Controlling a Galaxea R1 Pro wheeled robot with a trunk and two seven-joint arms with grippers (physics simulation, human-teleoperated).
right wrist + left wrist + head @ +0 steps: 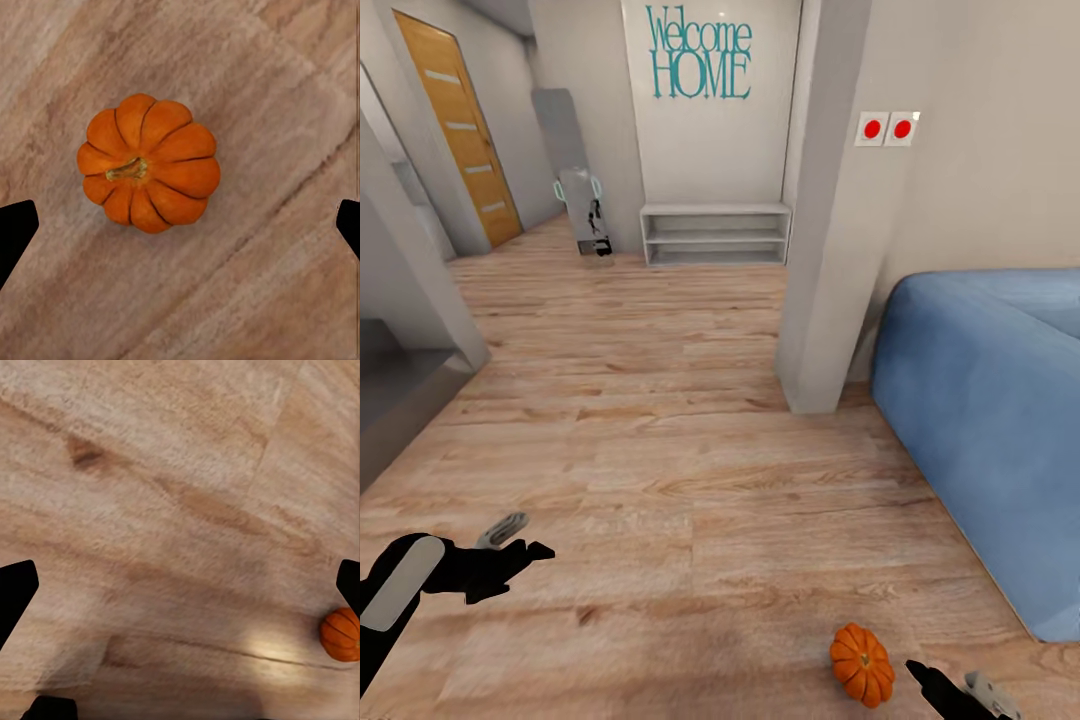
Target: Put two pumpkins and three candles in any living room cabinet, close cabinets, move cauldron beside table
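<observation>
The right claw (180,225) stands wide, its two black fingertips at opposite edges of the right wrist view with the pumpkin on the floor between them, holding nothing. In the head view the right claw (960,690) shows at the lower edge, black with a grey part beside it.

The pumpkin (148,172) sits on the wooden floor (285,112) under that claw, not touched by either finger. It is bright orange, squat and round, deeply ribbed into lobes with dark grooves, and has a short tan-green stem at its centre, seen from straight above. In the head view the pumpkin (862,664) lies just beside the right claw, on its inner side, toward the left arm.

The left claw (180,592) is also spread wide and empty, its dark fingertips at the two edges of the left wrist view over plain floorboards. The pumpkin (341,634) appears small near one fingertip there, well apart from that claw. In the head view the left claw (510,555) hangs over the floor, well apart from the pumpkin.

Beyond the pumpkin, a blue sofa (990,420) stands near it on the right claw's side. Farther off rise a pale pillar (830,250), a wall with two red buttons (887,128), a low white shelf (715,235) under teal "Welcome HOME" lettering (700,52), and an orange door (460,130).
</observation>
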